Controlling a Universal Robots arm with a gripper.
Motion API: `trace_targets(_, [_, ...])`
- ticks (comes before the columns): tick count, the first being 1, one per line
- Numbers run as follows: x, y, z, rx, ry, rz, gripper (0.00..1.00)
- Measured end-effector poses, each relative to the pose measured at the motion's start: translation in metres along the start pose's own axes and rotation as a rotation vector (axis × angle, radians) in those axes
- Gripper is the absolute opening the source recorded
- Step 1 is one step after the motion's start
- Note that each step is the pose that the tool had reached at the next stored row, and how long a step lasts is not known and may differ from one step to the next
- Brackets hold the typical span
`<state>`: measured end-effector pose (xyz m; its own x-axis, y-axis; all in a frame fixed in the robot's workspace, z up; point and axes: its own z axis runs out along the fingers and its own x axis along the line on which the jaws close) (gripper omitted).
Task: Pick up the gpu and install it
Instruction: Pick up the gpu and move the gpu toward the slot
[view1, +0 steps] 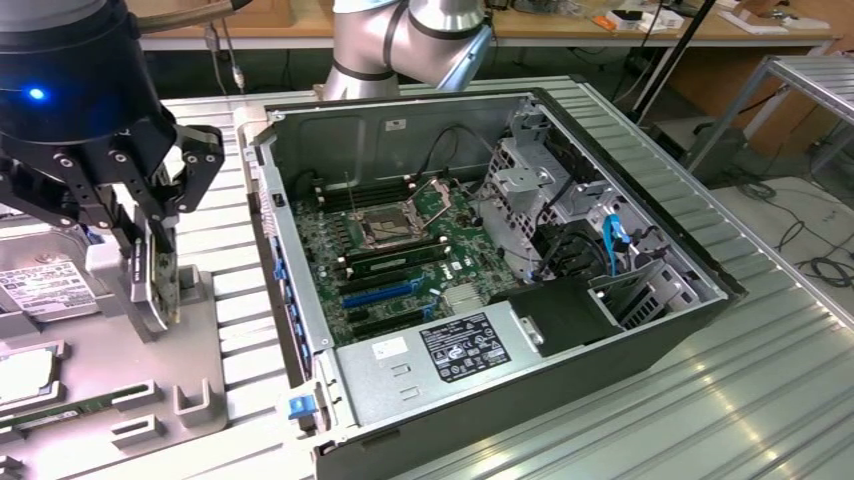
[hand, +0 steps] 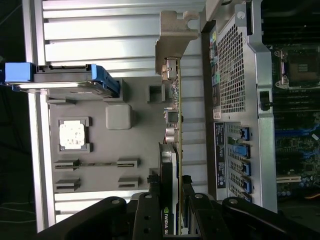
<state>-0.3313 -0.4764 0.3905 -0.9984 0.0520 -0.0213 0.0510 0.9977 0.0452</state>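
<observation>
Green board and black face are showing edge-on in the wrist view, where the gpu (hand: 170, 160) is standing on its long edge, its silver bracket (hand: 176, 35) pointing away from the wrist. The gripper (hand: 172, 202) is clamping the card from both flat sides, its black fingers (hand: 150, 212) pressing against the black face on one side and the board on the other. In the exterior view the gpu (view1: 163, 292) (view1: 151, 305) is hanging upright in the gripper over the grey tray (view1: 147, 380) at the exterior view's left. Whether its lower edge is touching the tray, I cannot tell.

Other parts are lying in the tray's pockets around it: a hard drive (view1: 40, 290) with a white label, a square processor chip (hand: 74, 135), and a narrow green RAM stick (view1: 54, 415) near the tray's front edge.

Just beside the tray, an open computer case (view1: 641, 250) is lying on its side on the ribbed metal desk (view1: 747, 380). Inside it the motherboard (view1: 400, 250) is facing up, with a blue expansion slot among black ones running across it and a labelled power supply (view1: 454, 345) sitting at the near end. Behind the case, the silver arm (view1: 400, 40) is rising from the desk.
</observation>
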Motion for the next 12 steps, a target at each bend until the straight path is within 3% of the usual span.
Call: trace_targets(12, [-0.0053, 0.0004, -0.0027, 0.0011, 0.0158, 0.005, 0.27])
